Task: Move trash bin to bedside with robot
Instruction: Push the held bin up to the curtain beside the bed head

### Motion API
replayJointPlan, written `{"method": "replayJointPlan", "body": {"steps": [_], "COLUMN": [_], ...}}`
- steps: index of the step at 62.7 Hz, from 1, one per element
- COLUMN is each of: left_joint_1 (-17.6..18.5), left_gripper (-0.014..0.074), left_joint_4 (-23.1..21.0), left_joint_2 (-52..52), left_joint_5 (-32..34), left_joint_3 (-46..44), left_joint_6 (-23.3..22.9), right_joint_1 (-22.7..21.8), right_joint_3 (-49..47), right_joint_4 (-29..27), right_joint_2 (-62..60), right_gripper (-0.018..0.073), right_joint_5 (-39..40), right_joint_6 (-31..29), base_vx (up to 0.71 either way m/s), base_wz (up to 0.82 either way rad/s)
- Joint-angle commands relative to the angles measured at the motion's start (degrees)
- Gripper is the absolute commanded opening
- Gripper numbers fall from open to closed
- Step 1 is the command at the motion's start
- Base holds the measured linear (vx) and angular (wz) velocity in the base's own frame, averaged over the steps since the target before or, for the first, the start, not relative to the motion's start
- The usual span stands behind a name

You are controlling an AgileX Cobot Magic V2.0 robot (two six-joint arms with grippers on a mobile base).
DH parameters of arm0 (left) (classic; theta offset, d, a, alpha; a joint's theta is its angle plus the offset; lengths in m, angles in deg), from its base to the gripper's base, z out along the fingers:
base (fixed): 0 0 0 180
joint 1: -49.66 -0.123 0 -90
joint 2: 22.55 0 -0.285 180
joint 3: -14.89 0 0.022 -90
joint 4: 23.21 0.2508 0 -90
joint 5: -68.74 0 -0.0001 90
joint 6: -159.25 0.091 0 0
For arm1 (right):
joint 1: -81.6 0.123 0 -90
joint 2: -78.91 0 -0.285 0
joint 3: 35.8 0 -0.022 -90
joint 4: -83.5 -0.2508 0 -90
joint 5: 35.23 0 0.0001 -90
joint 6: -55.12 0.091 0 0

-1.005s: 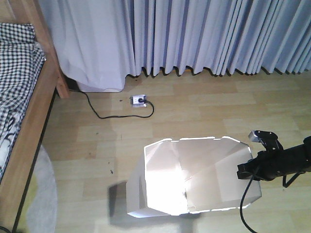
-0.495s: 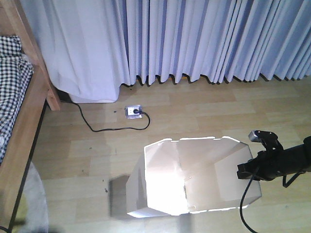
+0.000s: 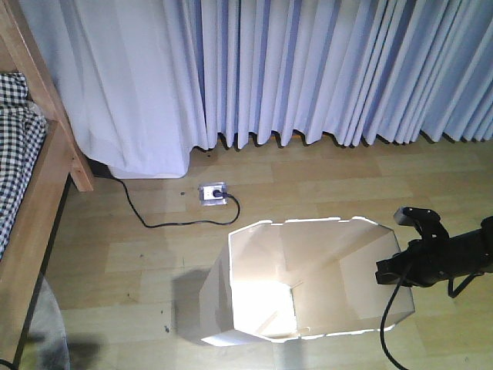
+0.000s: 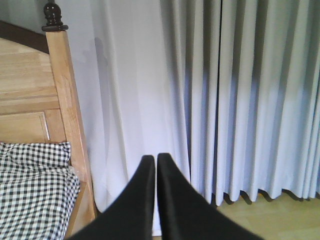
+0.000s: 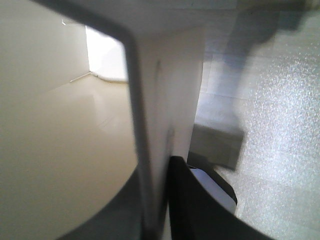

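Observation:
The white trash bin (image 3: 254, 308) with its cut-corner rim is held up over the wooden floor at the lower middle of the front view. My right gripper (image 3: 394, 271), on a black arm with trailing cables, is shut on the bin's right rim. In the right wrist view the bin wall (image 5: 170, 100) runs between the jaws, with the cream inside on the left. The bed (image 3: 35, 223), with a light-brown wooden rail and checked bedding (image 3: 15, 146), lies along the left edge. My left gripper (image 4: 152, 160) is shut on nothing and points at the curtain beside the bed post (image 4: 62, 100).
Pale blue curtains (image 3: 308, 69) hang across the back. A floor socket (image 3: 213, 192) with a black cable (image 3: 146, 220) lies between the bed and the bin. The edge of a grey rug (image 3: 46, 339) shows at the lower left.
The view has swung to the right: the bed, socket and curtain have slid left and down in the frame. The bin and my right gripper keep their place in the frame.

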Motion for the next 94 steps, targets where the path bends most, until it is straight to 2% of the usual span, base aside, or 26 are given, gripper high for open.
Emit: {"method": "replayJointPlan", "body": {"steps": [1,94], "left_joint_1": [0.36,0.36], "left_gripper": [-0.0006,-0.0006], "left_joint_4": [-0.54,-0.54], "left_joint_2": [0.43,0.43], "left_joint_5": [4.24,4.24], "left_joint_3": [0.67,0.67], "left_joint_6": [-0.79,-0.79], "right_joint_1": [-0.37,-0.37], "right_joint_3": [-0.5,-0.5], "right_joint_4": [-2.5,-2.5], "right_joint_2": [-3.81,-3.81], "right_gripper": [-0.0004,-0.0004], "right_joint_5": [-13.5,-13.5], "right_joint_6": [0.11,0.11], "base_vx": [0.17,0.14], "base_wz": [0.03,0.01]}}
